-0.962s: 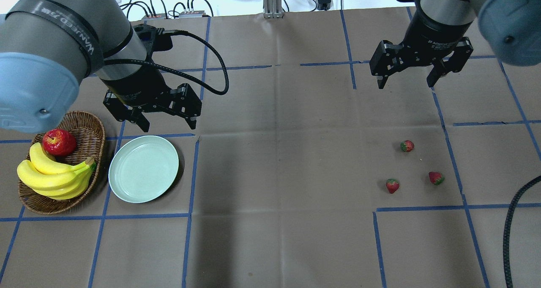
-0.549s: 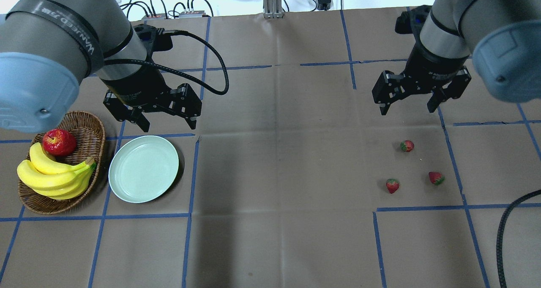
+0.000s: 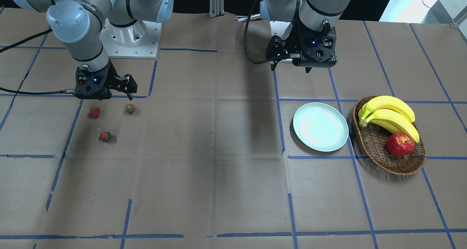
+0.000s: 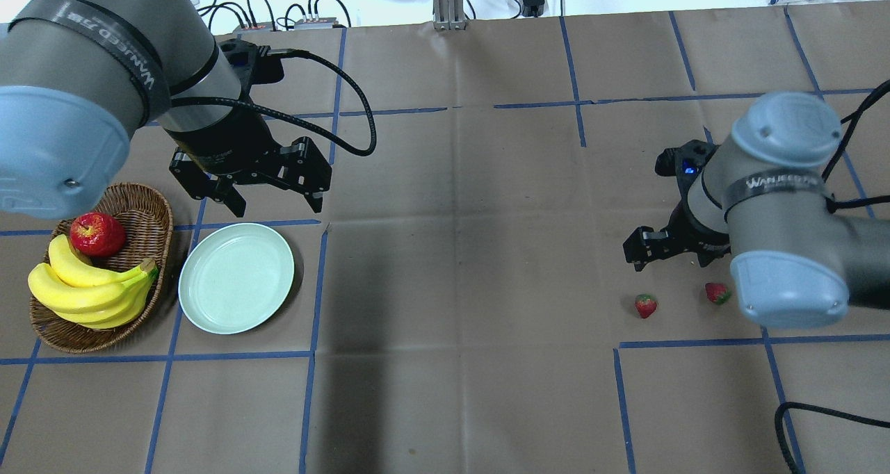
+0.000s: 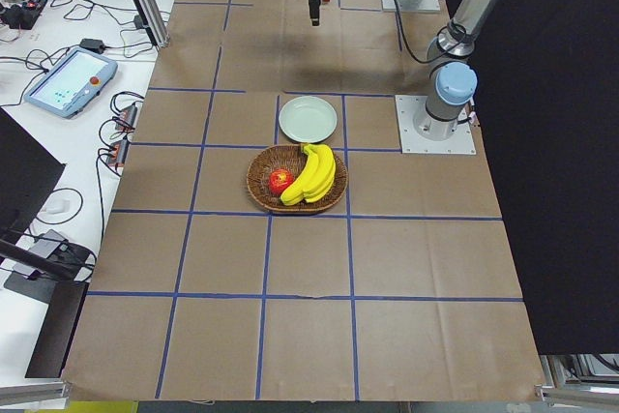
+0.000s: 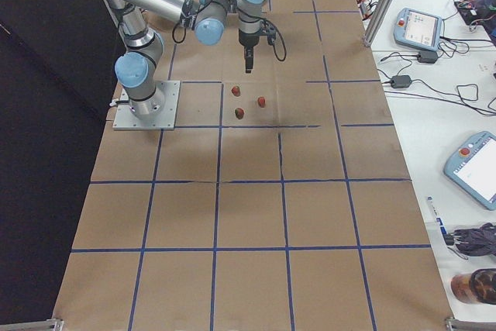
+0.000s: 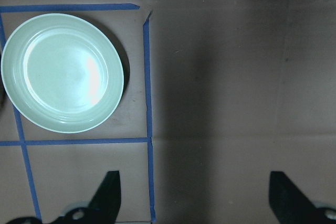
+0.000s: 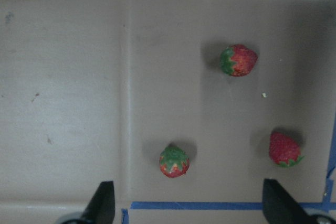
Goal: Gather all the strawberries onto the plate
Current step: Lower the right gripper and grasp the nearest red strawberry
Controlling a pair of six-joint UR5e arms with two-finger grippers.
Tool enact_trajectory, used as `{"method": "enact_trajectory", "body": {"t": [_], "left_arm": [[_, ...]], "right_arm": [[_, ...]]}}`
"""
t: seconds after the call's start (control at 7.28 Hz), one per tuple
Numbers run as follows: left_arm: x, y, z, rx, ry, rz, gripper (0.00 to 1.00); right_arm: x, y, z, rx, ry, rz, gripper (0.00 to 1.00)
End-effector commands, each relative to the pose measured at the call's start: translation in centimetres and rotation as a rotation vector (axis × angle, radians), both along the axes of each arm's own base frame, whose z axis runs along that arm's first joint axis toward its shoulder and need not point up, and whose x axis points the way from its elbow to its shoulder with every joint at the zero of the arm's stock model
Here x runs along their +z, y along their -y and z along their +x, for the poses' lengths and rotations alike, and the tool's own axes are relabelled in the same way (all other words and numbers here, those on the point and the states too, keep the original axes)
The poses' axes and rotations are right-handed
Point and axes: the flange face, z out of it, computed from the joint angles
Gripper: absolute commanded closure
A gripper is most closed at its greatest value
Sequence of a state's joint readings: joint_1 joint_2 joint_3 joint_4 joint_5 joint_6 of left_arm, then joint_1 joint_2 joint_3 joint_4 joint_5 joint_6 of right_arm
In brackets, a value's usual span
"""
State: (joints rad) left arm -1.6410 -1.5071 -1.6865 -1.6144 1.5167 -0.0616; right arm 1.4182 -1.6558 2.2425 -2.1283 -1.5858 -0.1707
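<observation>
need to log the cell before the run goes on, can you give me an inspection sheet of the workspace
surface: brown paper table with a blue tape grid, no spills seen
job's things: three strawberries loose on the paper on the robot's right; mint-green plate empty, far off on its left
clutter: wicker basket holding bananas and an apple, beside the plate
grippers: left gripper open, above the table near the plate; right gripper open, low over the strawberries, holding nothing
cables: black cable looped off the left wrist; wrist cable looping through the air to the right gripper
surroundings: teach pendant and wires on a side bench
</observation>
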Motion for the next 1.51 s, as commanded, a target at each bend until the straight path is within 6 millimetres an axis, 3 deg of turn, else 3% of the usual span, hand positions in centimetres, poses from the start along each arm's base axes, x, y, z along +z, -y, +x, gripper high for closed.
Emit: {"method": "enact_trajectory", "body": {"t": [0.0,0.27,0.55,0.69,0.96,1.24,1.37], "left_arm": [[0.0,0.0,0.0,0.001,0.000,0.000,0.00],[0.0,0.0,0.0,-0.001,0.000,-0.001,0.00],[-0.1,0.0,0.0,0.001,0.001,0.001,0.00],[-0.1,0.0,0.0,0.001,0.001,0.001,0.00],[-0.1,0.0,0.0,0.001,0.001,0.001,0.00],[-0.1,0.0,0.0,0.001,0.001,0.001,0.00],[-0.1,0.0,0.0,0.001,0.001,0.001,0.00]], "right_arm": [[-5.7,-1.8,0.3,-0.019,0.017,0.057,0.00],[-8.8,-2.5,0.3,-0.044,0.012,0.116,0.01],[-8.4,-1.8,0.2,-0.050,0.006,0.071,0.25],[-8.7,-1.7,0.1,-0.050,0.006,0.074,0.42],[-9.1,-1.1,0.1,-0.052,0.003,0.051,0.48],[-9.0,-0.9,0.1,-0.052,0.005,0.050,0.78],[-8.2,-0.1,-0.2,-0.052,-0.002,0.031,0.85]]}}
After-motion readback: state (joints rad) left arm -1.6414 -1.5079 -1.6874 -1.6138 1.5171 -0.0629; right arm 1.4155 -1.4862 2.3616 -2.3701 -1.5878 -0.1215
